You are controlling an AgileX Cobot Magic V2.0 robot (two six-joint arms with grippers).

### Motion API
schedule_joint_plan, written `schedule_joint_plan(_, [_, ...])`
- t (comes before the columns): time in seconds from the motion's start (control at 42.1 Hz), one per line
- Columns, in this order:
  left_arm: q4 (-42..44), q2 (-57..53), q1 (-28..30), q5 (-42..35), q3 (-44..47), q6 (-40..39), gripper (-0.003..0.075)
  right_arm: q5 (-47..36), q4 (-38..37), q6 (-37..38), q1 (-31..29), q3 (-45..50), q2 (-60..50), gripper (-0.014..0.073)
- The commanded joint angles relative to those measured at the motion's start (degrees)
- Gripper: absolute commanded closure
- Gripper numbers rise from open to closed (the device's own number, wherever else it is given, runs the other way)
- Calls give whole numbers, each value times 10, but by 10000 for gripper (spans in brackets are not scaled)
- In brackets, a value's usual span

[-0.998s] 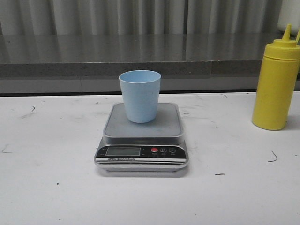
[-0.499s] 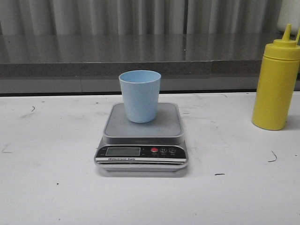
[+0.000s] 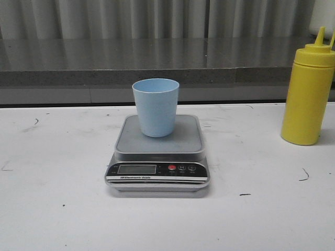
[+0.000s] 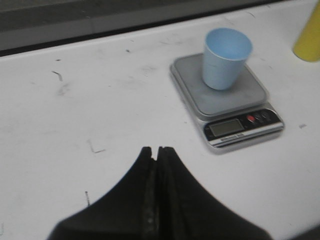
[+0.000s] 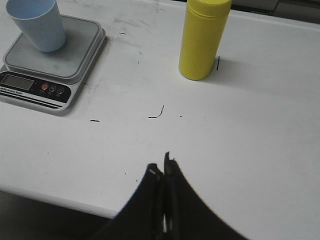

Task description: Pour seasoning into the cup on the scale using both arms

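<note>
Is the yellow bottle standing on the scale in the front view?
No, the yellow bottle stands on the white table, apart from the scale, which carries only the blue cup.

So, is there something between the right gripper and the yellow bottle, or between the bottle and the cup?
Nothing visible blocks either path. In the right wrist view, only bare table lies between the right gripper, fingers closed, and the yellow bottle. Between the bottle and the cup on the scale the table is also bare.
</note>
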Motion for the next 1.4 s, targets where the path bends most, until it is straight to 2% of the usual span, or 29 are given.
schedule_joint_plan(0.0, [-7,-47,50,-76,31,-2,740,-32,-1,-8,0,-17,5,661])
schedule_joint_plan(0.19, [-13,-150,125,-190,155,-2,740,-32,-1,-8,0,-17,5,661])
schedule_joint_plan(0.333, [-60,-229,172,-306,265,-2,740,-32,-1,-8,0,-17,5,661])
schedule_joint_plan(0.594, [-57,-307,184,-466,396,-2,740,-32,-1,-8,0,-17,5,661])
schedule_joint_plan(0.665, [-55,-314,184,-436,392,-2,740,-33,-1,-8,0,-17,5,661])
schedule_joint_plan(1.378, [-43,-313,189,-441,395,-2,740,-31,-1,-8,0,-17,6,661])
